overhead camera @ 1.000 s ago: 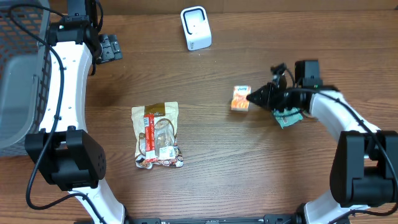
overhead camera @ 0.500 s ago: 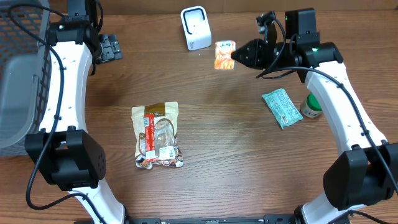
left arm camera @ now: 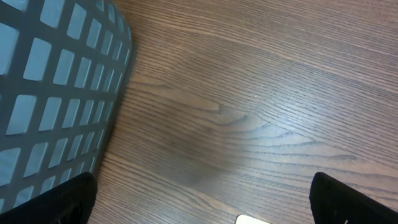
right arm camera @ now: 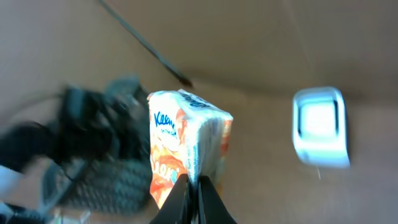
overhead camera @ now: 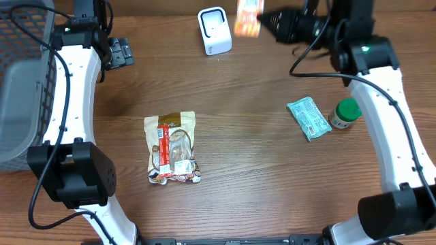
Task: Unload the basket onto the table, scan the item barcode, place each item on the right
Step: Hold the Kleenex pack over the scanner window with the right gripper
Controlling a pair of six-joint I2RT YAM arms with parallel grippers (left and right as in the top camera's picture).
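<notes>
The right gripper (overhead camera: 263, 19) is raised over the far edge of the table (overhead camera: 259, 170), its jaws pressed together on the corner of an orange and white tissue pack (overhead camera: 248, 15). The pack hangs in the air just to the right of the white scanner (overhead camera: 214, 30), which stands near the middle of the far edge. In the right wrist view, which is blurred, the thin black fingers (right arm camera: 208, 205) pinch the bottom edge of the tissue pack (right arm camera: 186, 146), and the scanner (right arm camera: 320, 127) shows beyond it to the right, apart from the pack.

The left gripper (overhead camera: 120, 52) sits near the far left corner with its jaws spread wide and nothing between them. In its wrist view the two fingertips (left arm camera: 71, 199) stand at the bottom corners over bare wood, just beside the grey basket (left arm camera: 56, 93).

A snack bag (overhead camera: 172, 148) lies flat left of the table's middle. Toward the right edge lie a green packet (overhead camera: 310, 118) and, just beside it, a small bottle (overhead camera: 345, 113) with a green cap.
</notes>
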